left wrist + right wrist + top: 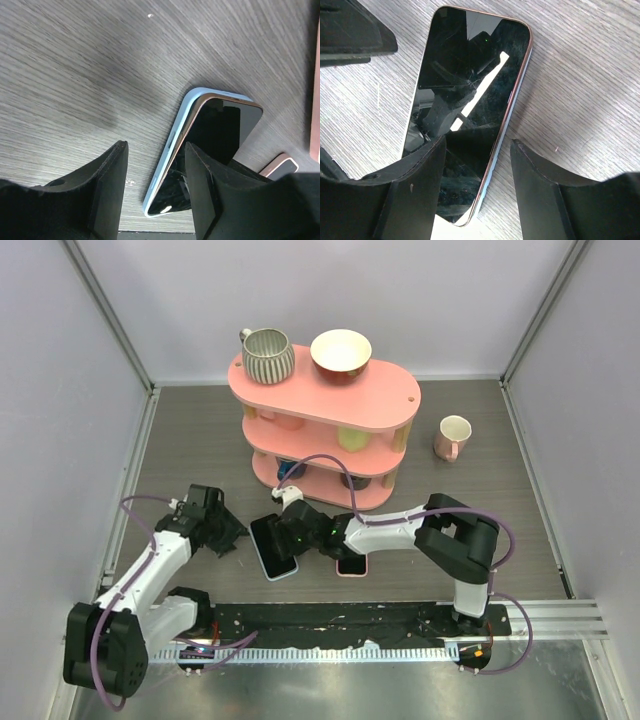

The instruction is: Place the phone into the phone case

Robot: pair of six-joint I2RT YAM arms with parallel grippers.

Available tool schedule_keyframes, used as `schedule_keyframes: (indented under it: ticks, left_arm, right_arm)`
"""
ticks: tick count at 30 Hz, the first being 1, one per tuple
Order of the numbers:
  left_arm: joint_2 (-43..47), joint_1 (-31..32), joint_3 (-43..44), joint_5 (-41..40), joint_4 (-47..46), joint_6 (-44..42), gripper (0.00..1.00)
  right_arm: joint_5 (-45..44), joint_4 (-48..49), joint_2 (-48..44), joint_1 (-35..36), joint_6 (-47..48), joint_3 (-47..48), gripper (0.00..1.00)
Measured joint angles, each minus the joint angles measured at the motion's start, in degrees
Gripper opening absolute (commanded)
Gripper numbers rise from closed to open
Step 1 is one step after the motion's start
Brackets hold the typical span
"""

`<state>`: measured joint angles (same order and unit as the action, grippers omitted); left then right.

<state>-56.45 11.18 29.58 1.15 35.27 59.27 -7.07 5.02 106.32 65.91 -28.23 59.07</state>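
Phone (272, 543) is seen resting screen-up in the blue phone case (176, 131) on the surface, long axis near-to-far, one long edge seemingly unseated. The right pincer (477, 145), released and empty, is poised directly over it. The left pincer (156, 147), likewise released, is held just beside.

The phone (470, 100) has a glossy black glass face, finely scratched, with a shiny coppery metallic rim. The phone case (169, 150) looks smooth pale-blue plastic. The table (75, 75) shows matt grey wood grain.
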Motion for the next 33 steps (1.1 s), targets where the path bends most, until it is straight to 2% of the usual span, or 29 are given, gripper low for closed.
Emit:
schedule_keyframes:
  ticks: [5,14,24,29,33]
  left_arm:
    - [-1.8,0.0,-1.1,1.8,-2.3,-0.2,0.53]
    - [-4.5,0.1,-1.3,3.6,-6.3,-1.1,0.53]
    - [-8.0,0.3,-1.3,4.5,-7.7,-1.6,0.53]
    - [-9.3,0.4,0.6,3.8,-6.5,-2.4,0.52]
    - [-9.4,0.4,4.7,1.9,-4.7,-3.0,0.48]
  right_arm:
    - [0.8,0.9,0.0,0.1,-0.4,-0.5,0.54]
    - [-2.9,2.6,-0.2,2.4,-2.0,-1.6,0.53]
    - [-4.8,-1.6,-5.0,5.3,-5.1,-4.9,0.67]
    - [-4.2,-2.2,-9.8,5.6,-4.6,-7.3,0.66]
    - [-3.7,-2.3,-13.7,5.8,-4.4,-10.8,0.61]
